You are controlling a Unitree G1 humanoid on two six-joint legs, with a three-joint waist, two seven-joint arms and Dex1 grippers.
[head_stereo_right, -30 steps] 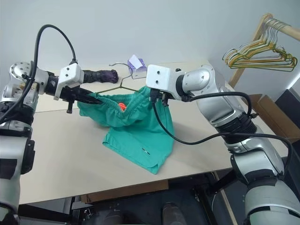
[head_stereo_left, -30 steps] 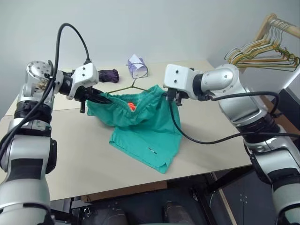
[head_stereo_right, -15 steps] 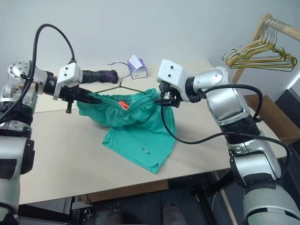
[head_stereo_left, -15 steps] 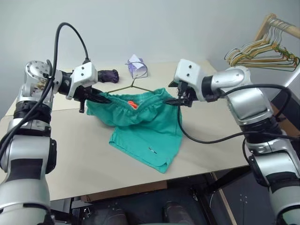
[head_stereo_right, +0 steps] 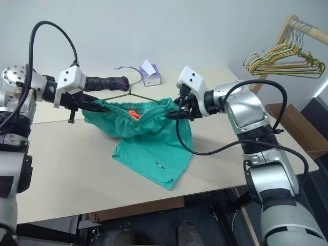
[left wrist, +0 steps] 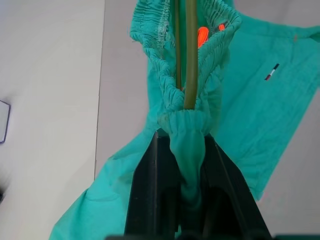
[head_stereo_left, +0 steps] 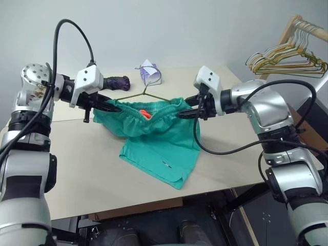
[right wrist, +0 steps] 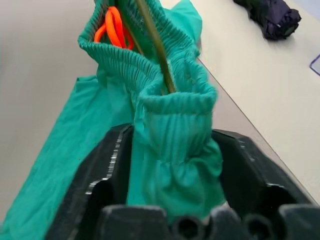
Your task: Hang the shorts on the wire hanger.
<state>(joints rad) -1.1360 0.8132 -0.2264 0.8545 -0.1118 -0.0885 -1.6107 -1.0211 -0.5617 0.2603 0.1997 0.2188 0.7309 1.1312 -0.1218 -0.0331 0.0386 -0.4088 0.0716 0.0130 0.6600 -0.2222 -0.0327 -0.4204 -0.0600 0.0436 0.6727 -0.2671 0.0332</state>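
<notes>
The teal-green shorts [head_stereo_left: 159, 138] hang over the table, their gathered waistband stretched between my two grippers and the legs resting on the tabletop. The olive wire hanger [head_stereo_left: 134, 96] runs inside the waistband, with its neck and hook pointing toward the far side; the wire [left wrist: 190, 60] emerges from the bunched elastic. My left gripper [head_stereo_left: 115, 107] is shut on the waistband's left end [left wrist: 181, 136]. My right gripper [head_stereo_left: 183, 114] is open around the right end, cloth bunched between its fingers [right wrist: 172, 132]. An orange loop [right wrist: 112, 27] shows inside the waistband.
A dark purple folded umbrella [head_stereo_left: 117, 82] and a small white-and-purple box [head_stereo_left: 149, 74] lie at the table's far side. A bunch of hangers [head_stereo_left: 287, 56] hangs on a wooden rack at the right. The beige table [head_stereo_left: 77, 169] has bare room in front.
My right wrist rolled and sank slightly; its fingers opened and are still open around the waistband's right end. The left gripper kept its hold and place.
</notes>
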